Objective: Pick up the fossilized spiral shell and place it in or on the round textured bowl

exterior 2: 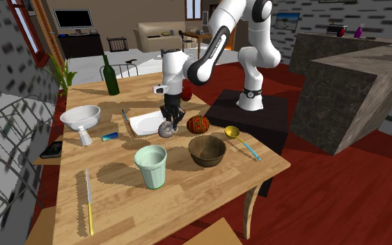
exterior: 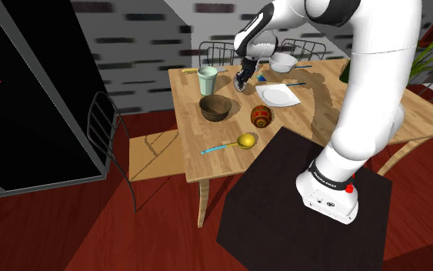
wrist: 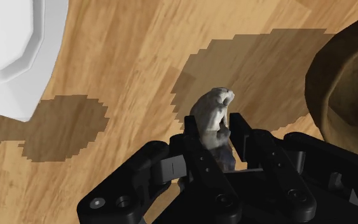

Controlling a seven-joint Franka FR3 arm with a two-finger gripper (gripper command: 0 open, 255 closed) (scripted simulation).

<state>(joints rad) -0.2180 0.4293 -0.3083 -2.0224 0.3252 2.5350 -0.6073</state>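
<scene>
Shell [wrist: 212,109] between plate [wrist: 12,57] and bowl [wrist: 346,89]

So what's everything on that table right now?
shell: one, grey, in the gripper
bowl: one, brown, beside the shell
cup: one, pale green, beside the bowl
plate: one, white, beside the shell
egg: one, red patterned, beside the bowl
spoon: one, gold, blue handle, table edge
bottle: one, green, upright, table edge
dish: one, white, near the bottle
knife: one, yellow handle, near the cup
table: one, wooden, under everything
arm: one, white, over the table
gripper: one, black, shut on the shell
</scene>
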